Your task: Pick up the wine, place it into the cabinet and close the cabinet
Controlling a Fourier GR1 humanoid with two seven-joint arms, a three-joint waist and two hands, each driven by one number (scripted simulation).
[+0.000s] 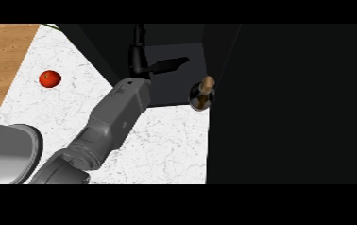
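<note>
Though near wine (202,94), left hand (142,66) splayed.

One view only, from the robot's head, facing steeply down and close onto the white speckled stone desk (167,141), the black cabinet (171,90) filling the frame's top and right, a grey forearm (115,120) entering at lower left

White speckled counter (160,139), red fruit (49,78)
</note>
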